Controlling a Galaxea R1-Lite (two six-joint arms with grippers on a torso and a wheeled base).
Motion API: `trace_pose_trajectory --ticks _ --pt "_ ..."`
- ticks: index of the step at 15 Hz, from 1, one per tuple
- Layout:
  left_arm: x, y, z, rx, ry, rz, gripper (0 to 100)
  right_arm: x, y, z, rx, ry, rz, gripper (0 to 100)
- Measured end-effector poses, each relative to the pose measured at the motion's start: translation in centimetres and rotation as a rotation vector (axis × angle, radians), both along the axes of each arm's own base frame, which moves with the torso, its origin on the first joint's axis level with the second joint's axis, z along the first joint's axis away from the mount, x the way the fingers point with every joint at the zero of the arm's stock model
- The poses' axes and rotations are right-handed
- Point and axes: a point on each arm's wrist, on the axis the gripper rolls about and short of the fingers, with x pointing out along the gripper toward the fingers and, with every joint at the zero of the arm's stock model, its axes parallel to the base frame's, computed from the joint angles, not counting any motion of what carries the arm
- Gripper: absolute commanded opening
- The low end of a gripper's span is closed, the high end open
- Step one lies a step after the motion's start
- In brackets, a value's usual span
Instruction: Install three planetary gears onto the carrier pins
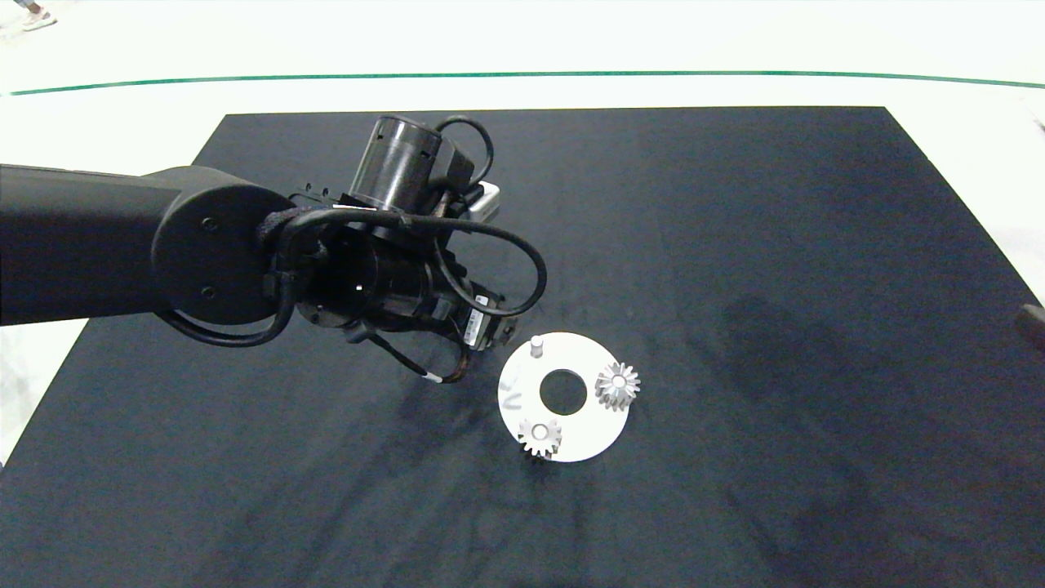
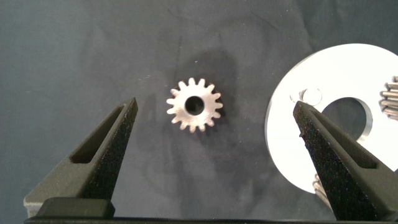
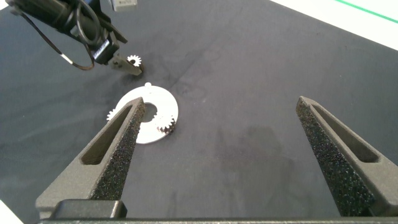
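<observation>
The white carrier disc (image 1: 522, 392) lies on the black mat. Planetary gears sit on two of its pins (image 1: 618, 384) (image 1: 540, 437), and the third pin (image 1: 536, 345) stands bare. A third gear (image 2: 194, 106) lies flat on the mat just beside the disc, near the bare pin (image 2: 309, 96). My left gripper (image 2: 214, 104) hangs above this gear, open, one finger on each side of it and not touching. In the head view my left wrist (image 1: 384, 278) hides that gear. My right gripper (image 3: 221, 102) is open and empty, held high off to the right.
The black mat (image 1: 735, 245) covers the table, with white floor and a green line (image 1: 522, 75) beyond it. Only the right arm's tip (image 1: 1033, 322) shows, at the head view's right edge.
</observation>
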Motion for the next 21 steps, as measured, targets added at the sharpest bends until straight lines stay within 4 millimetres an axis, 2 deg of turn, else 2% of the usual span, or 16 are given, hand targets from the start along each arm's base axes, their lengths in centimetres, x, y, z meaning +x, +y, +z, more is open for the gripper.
trace_pose_trajectory --ticks 15,21 --pt "0.8 -0.5 -1.0 -0.001 0.021 0.010 100 -0.2 -0.2 0.1 0.007 -0.008 0.001 100" --pt "1.8 0.9 -1.2 0.004 0.028 0.060 100 -0.2 -0.2 0.1 0.007 -0.008 0.002 100"
